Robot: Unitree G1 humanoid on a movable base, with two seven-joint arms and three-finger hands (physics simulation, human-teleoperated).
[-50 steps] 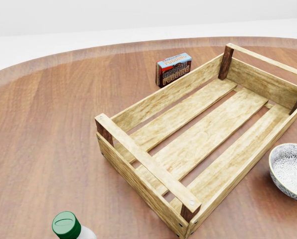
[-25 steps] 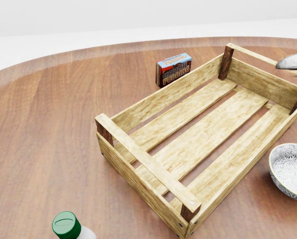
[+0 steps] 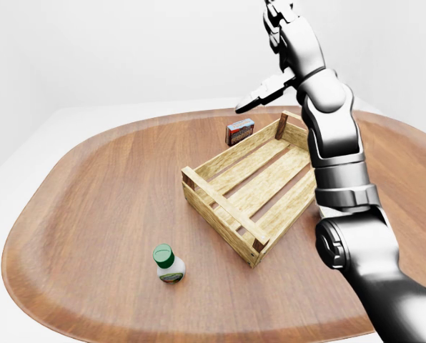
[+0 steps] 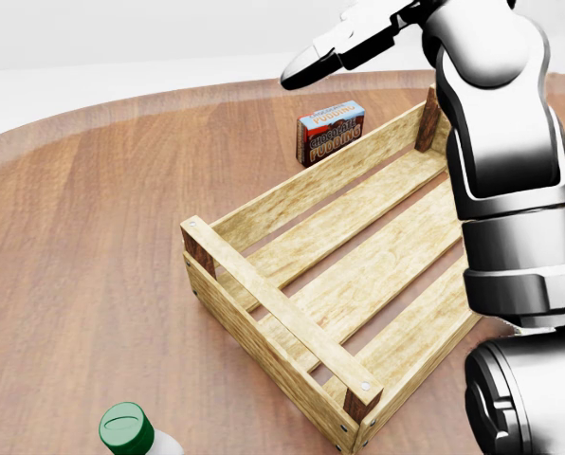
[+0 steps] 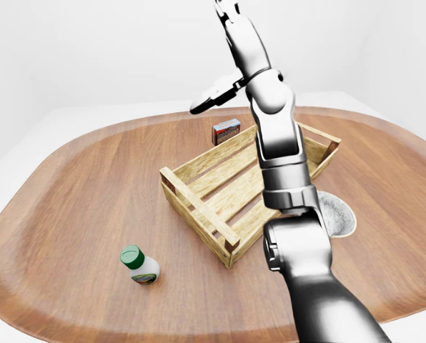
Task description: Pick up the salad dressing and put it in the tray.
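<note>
— What had changed since half a second before?

— In the head view the camera had held steady, and the green-capped white salad dressing bottle point(image 3: 169, 264), the slatted pale wooden tray point(image 3: 218, 202) and the small red-and-blue pudding box point(image 3: 239, 131) sat where they had been. The silver right arm point(image 4: 505, 180), only a grey sliver at the right edge before, had swung in to fill the right side of that view, hiding the patterned grey-and-white bowl point(image 5: 339, 216) there.

— Where was the bottle?

— Upright on the brown oval wooden table point(image 3: 98, 200), alone at the lower left of the left-eye view, well apart from the tray's near corner and from the right robot hand point(image 3: 261, 91).

— And the arm's pose?

— It rose from the lower right, forearm nearly vertical over the tray's right half. The right robot hand hung high above the table, above the pudding box in the picture, fingers point(image 4: 306, 66) stretched leftward, spread and holding nothing.

— The left robot hand?

— Not visible in any view.
</note>
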